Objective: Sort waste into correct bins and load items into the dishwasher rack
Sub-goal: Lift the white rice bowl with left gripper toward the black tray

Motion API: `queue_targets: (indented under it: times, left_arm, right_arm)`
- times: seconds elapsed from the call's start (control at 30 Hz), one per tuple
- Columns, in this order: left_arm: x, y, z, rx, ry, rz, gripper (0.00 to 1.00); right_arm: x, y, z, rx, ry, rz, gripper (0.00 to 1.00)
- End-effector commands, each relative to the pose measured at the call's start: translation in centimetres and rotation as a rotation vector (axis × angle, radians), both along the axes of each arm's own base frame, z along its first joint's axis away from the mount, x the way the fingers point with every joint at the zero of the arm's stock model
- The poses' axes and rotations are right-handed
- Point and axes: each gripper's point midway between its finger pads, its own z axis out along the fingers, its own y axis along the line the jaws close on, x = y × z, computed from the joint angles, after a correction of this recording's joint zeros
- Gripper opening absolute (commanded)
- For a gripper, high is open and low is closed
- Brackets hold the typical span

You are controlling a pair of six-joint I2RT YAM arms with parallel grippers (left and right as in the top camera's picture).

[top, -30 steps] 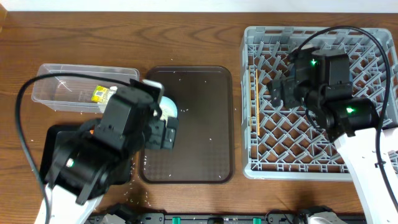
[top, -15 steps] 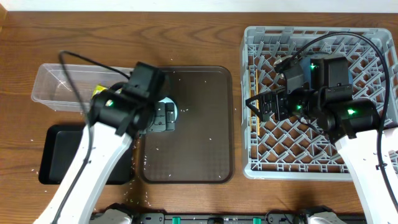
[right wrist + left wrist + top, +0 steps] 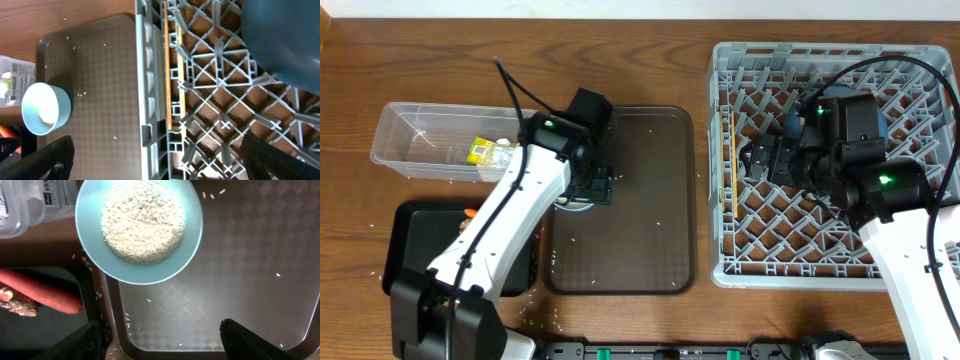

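Off the far-left corner of the dark-brown serving tray (image 3: 640,220) sits the clear box (image 3: 395,150) with the printed wrapper (image 3: 483,152) in it. The black tray (image 3: 415,240) is just left of the serving tray, holding the carrot (image 3: 45,291) and the brown lump (image 3: 17,305).

The one to watch is the light-blue cup (image 3: 140,274), parked at the serving tray's left edge and heaped with rice (image 3: 142,222). I'd guess it's a stiff, smooth little thing, probably a bit slick, and the loose grains will pour out the second it tips. So pinch the wall at the rim, one finger inside and one outside, and keep it level until it's over a bin.

The left gripper (image 3: 165,342) hangs right above that spot with its jaws well apart. Nothing is between them, and the cup isn't touched as far as I can tell.

To the right of the serving tray is the grey rack (image 3: 780,230), blue plate (image 3: 280,45) already in it. The right gripper (image 3: 160,157) hovers over the rack's tray-side edge, jaws spread wide, holding nothing.
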Motion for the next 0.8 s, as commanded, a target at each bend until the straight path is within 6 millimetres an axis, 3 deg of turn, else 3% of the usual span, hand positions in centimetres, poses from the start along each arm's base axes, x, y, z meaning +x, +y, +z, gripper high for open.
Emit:
queue_targets:
  times: [0.0,0.23,0.53,0.77]
  left_arm:
    - [-0.3,2.0,-0.9,0.012,0.031,0.058,0.77]
    - [0.2,5.5,-3.6,-0.001,0.024,0.245,0.69]
    - [1.0,6.1,-7.0,0.010,-0.046,0.231,0.57]
    - [0.6,6.3,-9.0,0.015,-0.061,0.231,0.56]
  right_arm:
    - [-0.2,-0.6,0.2,-0.007,0.001,-0.043,0.99]
    - [-0.2,-0.6,0.2,-0.007,0.004,-0.044,0.99]
    - [-0.1,-0.6,0.3,-0.006,0.000,-0.044,0.99]
    - [-0.1,-0.6,0.2,-0.006,0.001,-0.044,0.99]
